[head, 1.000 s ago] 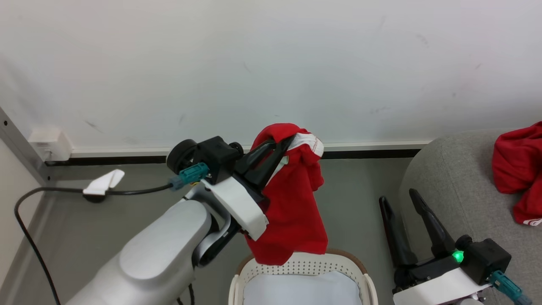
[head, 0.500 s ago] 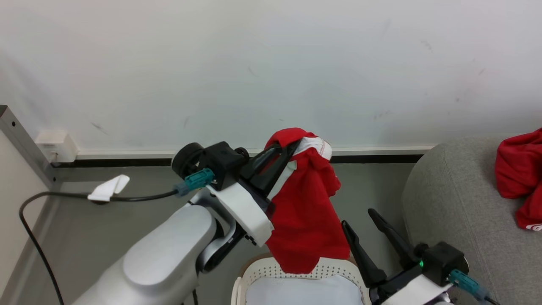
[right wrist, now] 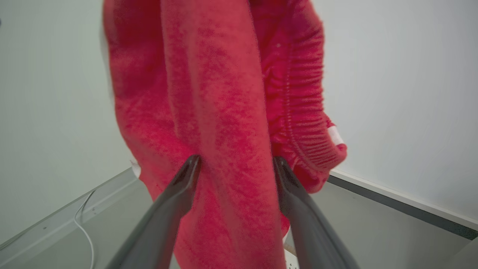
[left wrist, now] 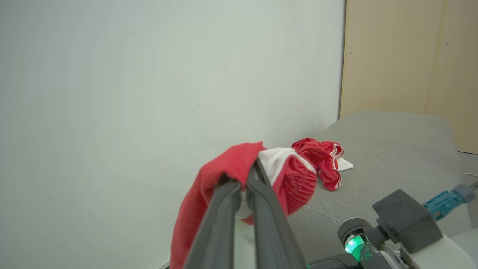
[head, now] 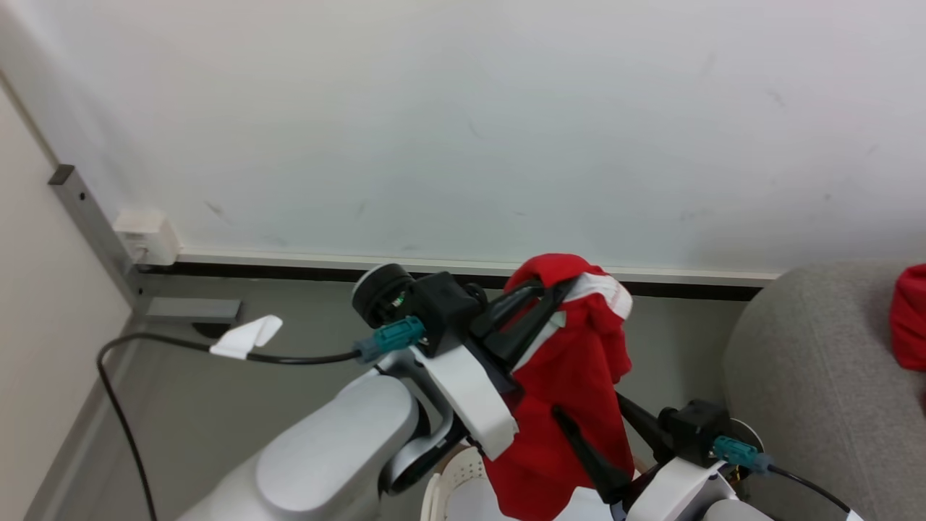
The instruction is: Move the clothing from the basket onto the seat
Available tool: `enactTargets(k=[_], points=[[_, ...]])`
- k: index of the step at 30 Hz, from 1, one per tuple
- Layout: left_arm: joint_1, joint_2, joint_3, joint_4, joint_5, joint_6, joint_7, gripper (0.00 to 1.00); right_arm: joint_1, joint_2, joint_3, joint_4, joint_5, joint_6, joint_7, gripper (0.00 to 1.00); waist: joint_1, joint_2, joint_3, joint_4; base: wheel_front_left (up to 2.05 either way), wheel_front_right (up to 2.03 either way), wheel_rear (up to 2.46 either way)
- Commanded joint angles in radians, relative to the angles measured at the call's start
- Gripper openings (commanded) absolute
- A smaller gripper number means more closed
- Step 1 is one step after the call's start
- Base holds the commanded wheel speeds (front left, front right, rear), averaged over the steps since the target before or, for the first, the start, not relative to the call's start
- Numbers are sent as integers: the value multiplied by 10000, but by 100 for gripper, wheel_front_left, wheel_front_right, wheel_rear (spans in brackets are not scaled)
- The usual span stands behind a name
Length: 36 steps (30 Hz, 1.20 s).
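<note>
A bright red garment point(head: 579, 383) with a white band hangs from my left gripper point(head: 561, 289), which is shut on its top fold point(left wrist: 231, 164). My right gripper point(head: 589, 405) stands open lower down, one finger on each side of the hanging cloth point(right wrist: 224, 93), jaws wide apart point(right wrist: 237, 160). Beneath the cloth, a bit of the cream basket point(head: 447, 481) shows at the bottom edge. The grey seat point(head: 810, 362) is to the right, and a second red garment point(head: 910, 318) lies on it point(left wrist: 321, 157).
A pale wall with a dark skirting strip runs close behind. A black cable with a white tag point(head: 246, 339) runs from my left gripper out to the left, above the grey floor. A beige panel point(left wrist: 407, 56) stands behind the seat.
The head camera has shifted. My right gripper has come left from beside the seat to the hanging garment, its fingers now either side of it. The left gripper keeps its hold.
</note>
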Motion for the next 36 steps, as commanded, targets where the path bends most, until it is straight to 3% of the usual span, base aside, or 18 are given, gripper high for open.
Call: enactTargets(k=[1, 8, 9, 10, 11, 36], points=[[43, -53, -36, -28, 119, -43, -1, 0, -192, 46, 165, 183, 224, -23, 7, 100, 0, 0, -18, 185, 0, 0, 0], [-85, -323, -263, -80, 53, -166, 56, 0, -497, 356, 723, 917, 943, -23, 5, 100, 0, 0, -36, 681, 0, 0, 0], [-88, -334, -273, -94, 48, -155, 56, 0, -537, 398, 746, 979, 952, -23, 7, 83, 0, 0, -36, 724, 0, 0, 0], [-87, -350, -290, -106, 35, -163, 58, 0, -551, 436, 750, 1013, 991, -23, 5, 37, 0, 0, -34, 770, 0, 0, 0], [-79, -353, -304, -116, 25, -163, 57, 0, -560, 471, 739, 1027, 1019, -23, 7, 0, 0, 0, -30, 805, 0, 0, 0], [69, -101, -255, 55, -164, 33, -32, 0, -285, 419, 256, 572, 794, -23, 5, 0, 0, 0, 30, 633, 0, 0, 0]])
